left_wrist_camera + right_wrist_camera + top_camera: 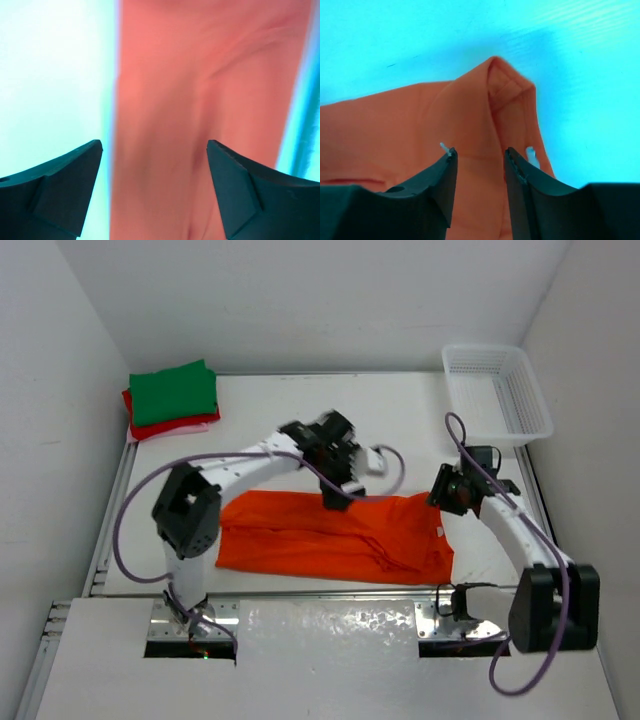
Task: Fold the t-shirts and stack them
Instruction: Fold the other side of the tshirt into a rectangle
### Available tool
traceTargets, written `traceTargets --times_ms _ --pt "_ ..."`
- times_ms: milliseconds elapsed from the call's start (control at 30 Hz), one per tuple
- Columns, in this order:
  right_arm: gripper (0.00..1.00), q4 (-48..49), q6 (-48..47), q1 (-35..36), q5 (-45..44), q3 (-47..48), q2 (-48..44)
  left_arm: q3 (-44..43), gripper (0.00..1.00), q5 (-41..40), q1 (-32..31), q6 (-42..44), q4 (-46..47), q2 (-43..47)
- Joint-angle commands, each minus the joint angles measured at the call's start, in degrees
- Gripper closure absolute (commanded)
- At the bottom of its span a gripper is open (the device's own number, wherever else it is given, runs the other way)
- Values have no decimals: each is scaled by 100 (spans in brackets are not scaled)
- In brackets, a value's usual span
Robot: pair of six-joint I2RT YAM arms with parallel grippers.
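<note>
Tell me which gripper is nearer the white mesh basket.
Right. The right gripper hangs on the near side of the basket, over the orange t-shirt's right end; the left gripper is farther left, mid-shirt.

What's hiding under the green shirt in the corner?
A red t-shirt lies under the green t-shirt. Only its left edge and near strip peek out. The rest is covered, and whether anything lies beneath the red one cannot be seen.
</note>
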State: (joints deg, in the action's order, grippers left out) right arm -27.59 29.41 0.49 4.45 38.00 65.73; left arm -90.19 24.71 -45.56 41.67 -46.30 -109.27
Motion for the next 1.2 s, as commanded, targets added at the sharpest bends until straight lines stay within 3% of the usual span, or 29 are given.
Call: traceTargets --times_ms 0,200,333,533,600,633,733,767,967,1067,1167 --pt "58 1008 -163 -223 -76 164 832 404 20 -456 1433 -903 93 547" --pt "57 1598 -269 -269 153 454 1793 1512 19 -809 3587 -1302 910 776" --pt "63 1792 -269 -313 74 463 2197 2084 15 -1012 3897 -960 1360 794" --pt "89 2082 -120 -339 214 323 2356 2664 19 -1003 3949 -854 1800 566" --pt "94 2135 -93 -348 249 226 2286 2770 35 -1082 3993 -862 1897 425" --pt "99 2144 -93 -348 241 199 2260 2788 53 -1126 4063 -871 1923 381" --pt "100 2170 -14 -436 14 6 2076 2901 84 -1205 4213 -924 1941 336" --pt "100 2266 47 -532 -49 -46 1971 2946 100 -1258 4239 -950 1976 363" --pt "100 2505 -207 -647 442 233 2268 3341 100 -1487 4275 -906 2082 600" --pt "92 2417 -418 -647 741 549 2453 3315 95 -1408 4275 -950 1959 714" --pt "78 1918 -690 -647 821 1058 2462 3289 83 -1477 4284 -959 1836 916"
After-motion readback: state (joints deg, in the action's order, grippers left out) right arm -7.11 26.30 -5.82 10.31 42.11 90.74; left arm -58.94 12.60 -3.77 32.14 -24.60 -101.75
